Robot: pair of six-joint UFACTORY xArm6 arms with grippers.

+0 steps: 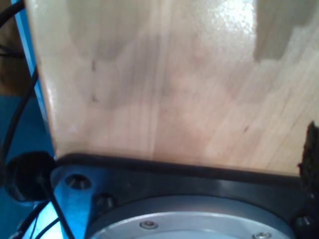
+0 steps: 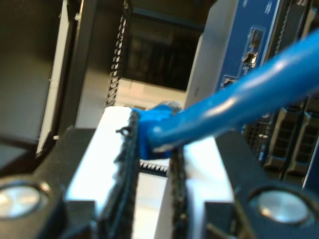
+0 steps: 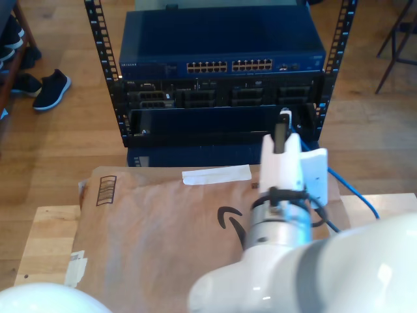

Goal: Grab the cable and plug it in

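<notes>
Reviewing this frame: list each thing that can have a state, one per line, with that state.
Cable: plug end clamped between my second gripper's pads, not plugged in.
My second gripper: shut on the cable, held in front of the rack.
Network switch: mounted in the rack; whether any port is occupied is too small to tell.
Brown paper packaging: lying flat.

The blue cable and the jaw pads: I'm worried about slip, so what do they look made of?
The cable looks like smooth, glossy plastic sheathing; highlights run along it. The pads look like dark, rough rubber or foam with frayed edges, though blur leaves that open. My second gripper has its jaws shut on the cable.
</notes>
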